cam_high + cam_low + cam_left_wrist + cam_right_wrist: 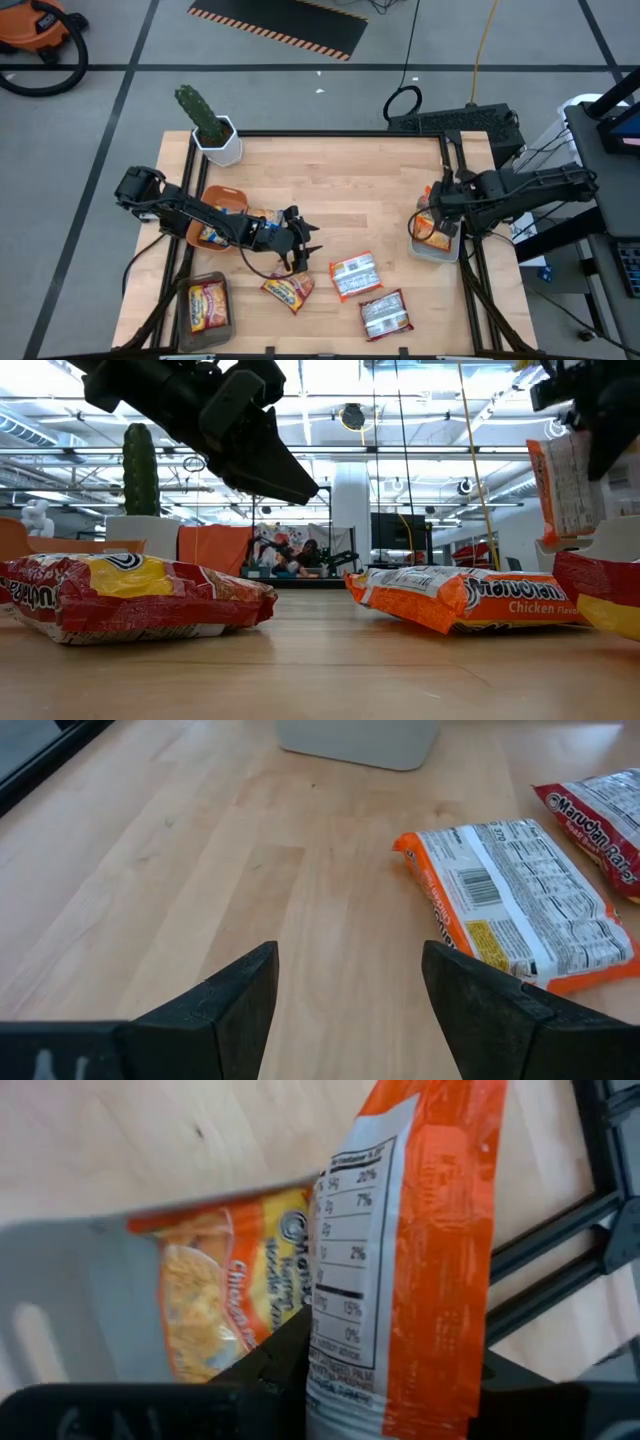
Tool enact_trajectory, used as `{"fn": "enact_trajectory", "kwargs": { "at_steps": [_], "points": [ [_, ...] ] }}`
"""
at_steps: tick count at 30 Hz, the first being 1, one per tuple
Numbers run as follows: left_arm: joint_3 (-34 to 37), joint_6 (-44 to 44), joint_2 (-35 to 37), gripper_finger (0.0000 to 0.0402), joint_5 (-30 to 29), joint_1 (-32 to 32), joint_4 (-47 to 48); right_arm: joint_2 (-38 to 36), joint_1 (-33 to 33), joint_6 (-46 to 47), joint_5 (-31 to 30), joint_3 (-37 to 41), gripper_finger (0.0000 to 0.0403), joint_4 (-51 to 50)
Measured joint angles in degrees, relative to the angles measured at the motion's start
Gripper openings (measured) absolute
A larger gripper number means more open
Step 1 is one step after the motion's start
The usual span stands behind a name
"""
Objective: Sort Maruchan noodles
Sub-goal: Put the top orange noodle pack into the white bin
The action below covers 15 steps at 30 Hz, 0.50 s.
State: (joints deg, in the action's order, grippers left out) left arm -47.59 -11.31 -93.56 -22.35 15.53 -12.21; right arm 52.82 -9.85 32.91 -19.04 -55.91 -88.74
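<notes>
My left gripper is open and hovers over bare wood, touching nothing. An orange-white noodle packet lies flat just beyond it. A dark red packet and a yellow-red packet lie flat nearby. My right gripper is shut on an orange packet above the grey tray at the table's right edge. A second orange packet lies in that tray. My right gripper pinches the orange packet by one end between its two fingers, coming from above and pointing down. The packet hangs upright below the fingers, lifted clear, over the tray and the packet lying in it.
An orange bowl with packets sits at the left, under my left arm. A grey tray with a yellow-red packet stands at the near left corner. A potted cactus stands at the far left. Bare wood lies across the table's middle.
</notes>
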Motion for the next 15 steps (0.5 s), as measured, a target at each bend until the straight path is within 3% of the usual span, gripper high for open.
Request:
{"fn": "enact_trajectory", "kwargs": {
  "at_steps": [15],
  "points": [
    [0.0, -0.2, 0.0, 0.0253, 0.0, 0.0, 0.0, 0.0, 0.0, 0.9, 2.9, 9.5, 0.0131, 5.8]
  ]
}}
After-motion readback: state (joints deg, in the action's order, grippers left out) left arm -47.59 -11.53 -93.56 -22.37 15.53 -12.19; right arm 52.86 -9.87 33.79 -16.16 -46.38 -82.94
